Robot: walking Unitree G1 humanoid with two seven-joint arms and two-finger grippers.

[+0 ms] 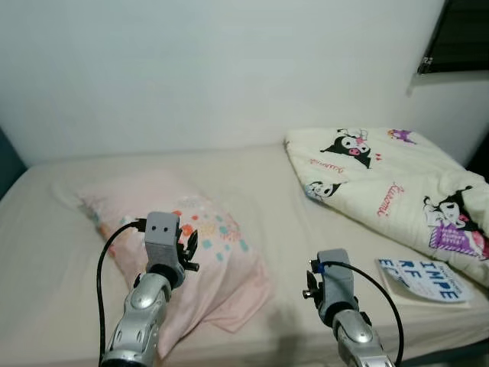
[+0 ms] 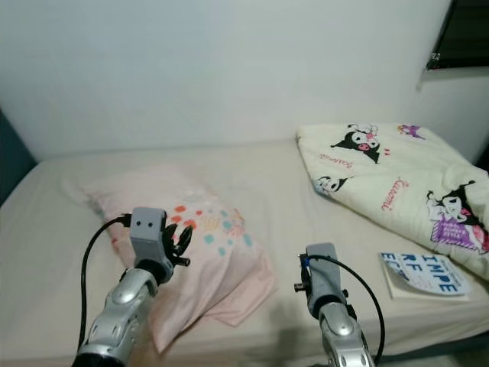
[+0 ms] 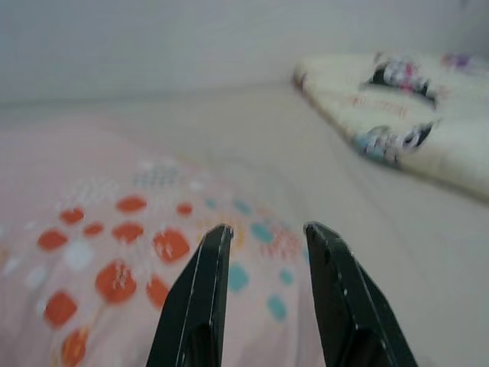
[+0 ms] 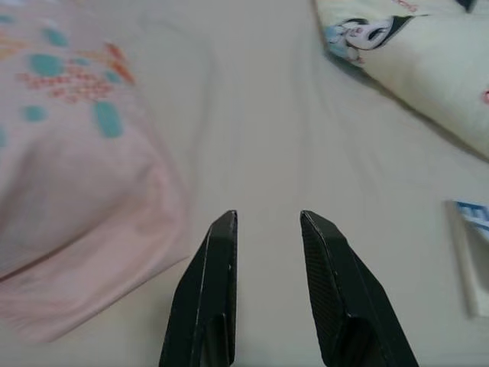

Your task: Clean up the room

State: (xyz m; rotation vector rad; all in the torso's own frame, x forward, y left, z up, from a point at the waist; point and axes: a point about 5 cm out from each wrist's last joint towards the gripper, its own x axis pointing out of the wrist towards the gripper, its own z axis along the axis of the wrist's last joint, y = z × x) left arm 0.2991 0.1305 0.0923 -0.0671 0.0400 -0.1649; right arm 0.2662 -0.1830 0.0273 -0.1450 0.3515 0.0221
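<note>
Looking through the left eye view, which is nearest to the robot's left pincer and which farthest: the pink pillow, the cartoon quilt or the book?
1. Pink pillow, right under the left pincer.
2. Cartoon quilt, folded across the bed to the right.
3. Book, at the bed's near right edge.

The pillow (image 1: 179, 252) was pale pink with orange and teal dots. The blanket (image 1: 397, 187) was cream, printed with black-and-pink cartoon figures. The sheet (image 1: 267, 191) was beige, the book (image 1: 422, 279) white with blue letters.
</note>
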